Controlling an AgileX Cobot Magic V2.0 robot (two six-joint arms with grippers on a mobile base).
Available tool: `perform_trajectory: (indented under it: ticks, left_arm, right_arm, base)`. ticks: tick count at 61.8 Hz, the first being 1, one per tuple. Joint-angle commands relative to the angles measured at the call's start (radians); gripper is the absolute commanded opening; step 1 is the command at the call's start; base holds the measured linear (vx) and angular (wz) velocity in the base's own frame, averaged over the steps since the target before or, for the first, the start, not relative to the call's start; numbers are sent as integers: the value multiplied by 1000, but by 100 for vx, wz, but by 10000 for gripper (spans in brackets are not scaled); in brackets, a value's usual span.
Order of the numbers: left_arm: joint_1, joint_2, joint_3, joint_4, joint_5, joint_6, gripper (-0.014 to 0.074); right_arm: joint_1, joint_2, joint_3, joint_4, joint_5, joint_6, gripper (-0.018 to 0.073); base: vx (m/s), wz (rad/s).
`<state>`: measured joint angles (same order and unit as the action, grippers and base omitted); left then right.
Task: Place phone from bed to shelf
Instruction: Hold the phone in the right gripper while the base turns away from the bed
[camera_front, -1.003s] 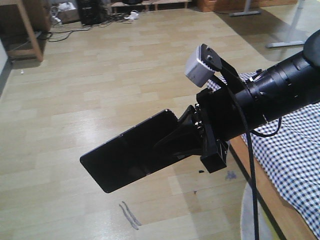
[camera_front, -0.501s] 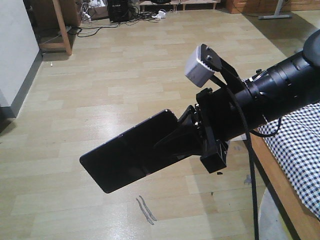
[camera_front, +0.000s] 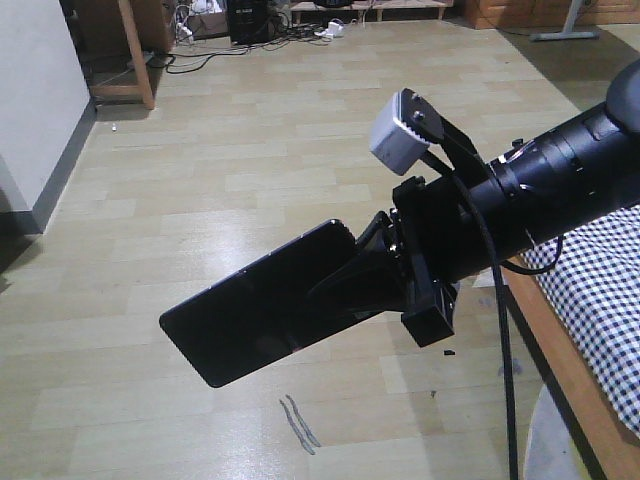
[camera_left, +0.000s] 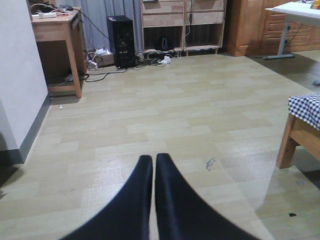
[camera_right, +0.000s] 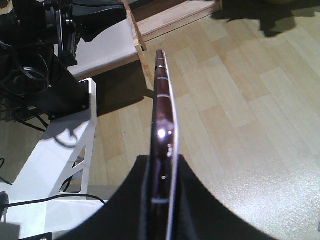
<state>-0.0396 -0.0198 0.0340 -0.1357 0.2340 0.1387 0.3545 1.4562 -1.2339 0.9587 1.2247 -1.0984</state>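
Floor fills most of the front view, bed is at right edge with its gingham corner showing. A pine shelf stands at the far wall in the left wrist view; I'd guess that's the target, well apart from where I am. No containers in view; the shelf's lower bays are too dark to tell what's in them. Phone is off the bed, up in the air over the floor, held flat-ish and sticking out past the right end effector, whose fingers are clamped on one end of it. The right wrist view shows the phone edge-on between them. My judgement: light, stiff, glossy so slippery, glass so fragile. This end grip leaves a long overhang, so a hold nearer the middle would be safer. Left end effector has its fingers pressed together, holding nothing.
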Motion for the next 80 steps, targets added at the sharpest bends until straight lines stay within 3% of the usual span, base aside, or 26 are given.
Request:
perform_trajectory:
  ticks: [1,80]
  left_arm:
    - [1,-5,2,-10,-71,-4,1]
    - [1,-5,2,-10,-71,-4,1]
  right_arm:
    - [-2,-40,-25,80,66,-8,-1]
    - [-2,-40,-25,80,66,-10,-1]
  base:
    - [5,7]
    - [11,7]
